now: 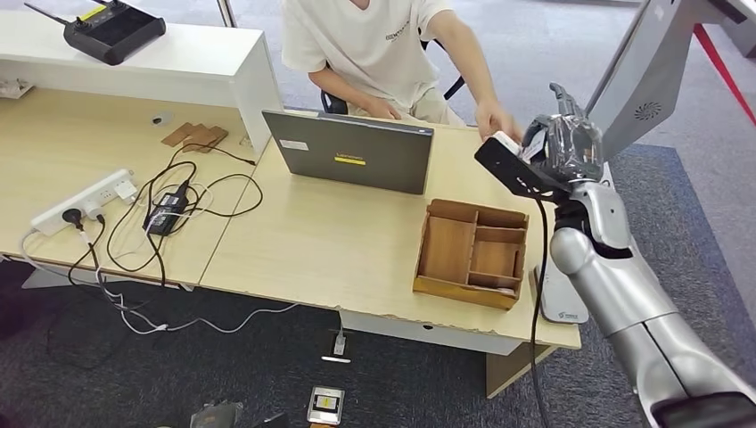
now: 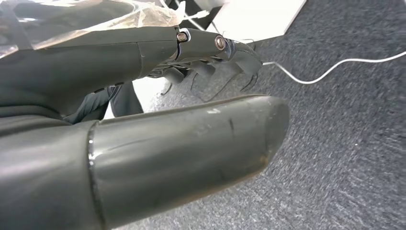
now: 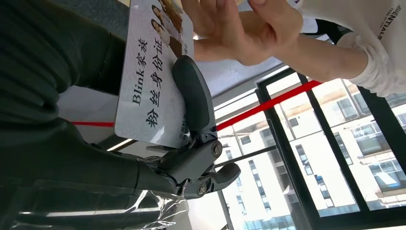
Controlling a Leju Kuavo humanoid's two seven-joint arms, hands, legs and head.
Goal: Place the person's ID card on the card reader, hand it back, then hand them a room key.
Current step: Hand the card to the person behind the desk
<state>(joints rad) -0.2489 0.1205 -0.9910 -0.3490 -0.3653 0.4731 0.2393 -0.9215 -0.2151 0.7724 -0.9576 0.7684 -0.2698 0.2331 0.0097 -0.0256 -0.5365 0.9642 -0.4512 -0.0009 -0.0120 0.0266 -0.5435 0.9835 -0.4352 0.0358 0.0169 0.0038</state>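
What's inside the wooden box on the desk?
The wooden box has several open compartments, and those that show look bare, just wood, except for something pale in the small front-right one. Its near wall hides the bottom along the front edge, so something flat lying there would not show.

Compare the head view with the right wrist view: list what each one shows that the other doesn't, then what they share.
Head view alone: the desk, the laptop, the wooden tray, the power strip and its cables.

Right wrist view alone: the printed face of the ID card, with a dark finger of the hand lying across it, and windows behind.

Both: the right hand raised toward the person, and the person's hand reaching to the card.
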